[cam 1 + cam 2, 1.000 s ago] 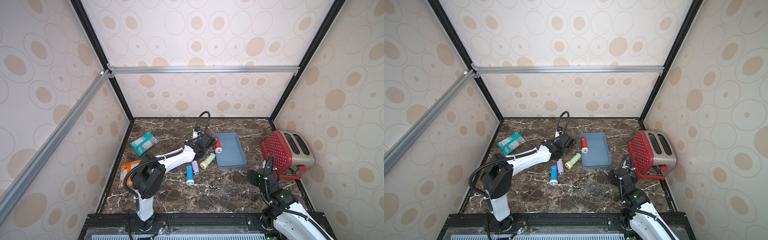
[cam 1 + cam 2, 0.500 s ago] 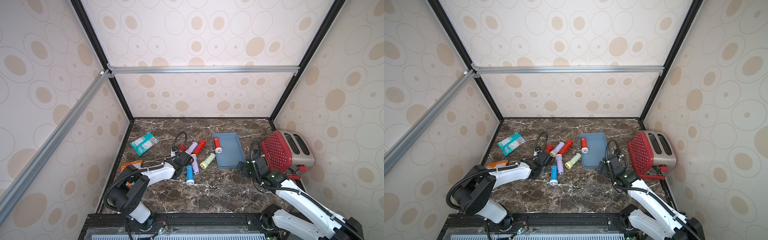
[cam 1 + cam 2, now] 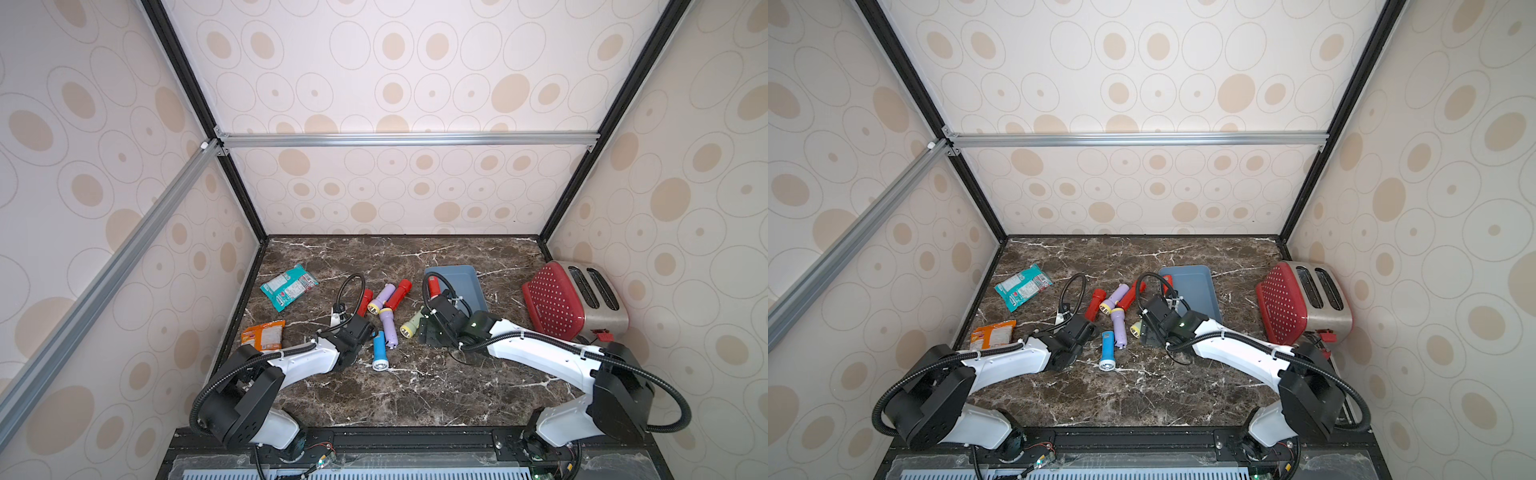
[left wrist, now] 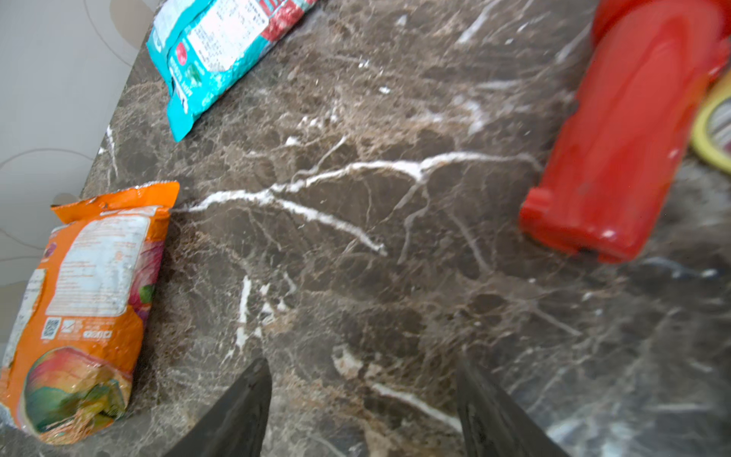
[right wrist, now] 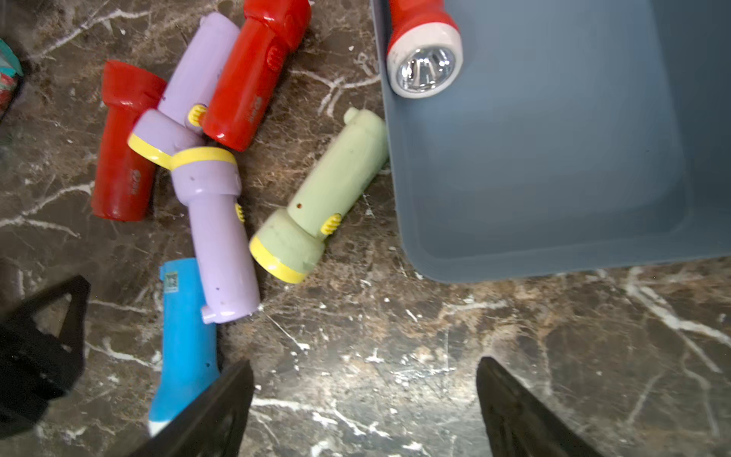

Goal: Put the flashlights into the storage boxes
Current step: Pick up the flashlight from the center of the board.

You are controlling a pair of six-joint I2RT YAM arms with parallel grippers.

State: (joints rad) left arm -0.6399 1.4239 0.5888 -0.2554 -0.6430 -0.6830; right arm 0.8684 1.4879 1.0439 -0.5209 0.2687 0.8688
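The blue-grey storage box [image 3: 467, 279] [image 5: 553, 166] lies mid-table with one red flashlight [image 5: 423, 51] inside, at its wall. Beside it on the marble lie a pale green flashlight [image 5: 324, 201] [image 3: 411, 324], two lilac ones [image 5: 215, 221] [image 5: 190, 83], two red ones [image 5: 253, 75] [image 5: 122, 146] and a blue one [image 5: 186, 336] [image 3: 379, 353]. My right gripper [image 5: 364, 364] [image 3: 430, 332] is open over bare marble, just short of the green flashlight and the box's near corner. My left gripper [image 4: 362, 364] [image 3: 358, 326] is open and empty, left of the pile, with a red flashlight [image 4: 625, 138] ahead.
A teal snack packet [image 3: 289, 286] and an orange one [image 3: 264, 334] lie near the left wall. The red polka-dot toaster [image 3: 573, 303] stands at the right wall. The left arm's cable loops left of the flashlight pile, the right arm's over the box's left side.
My left arm drew back from the box toward the front left, uncovering the pile. My right arm reached in from the front right to the box's near corner, and its jaws narrowed somewhat.
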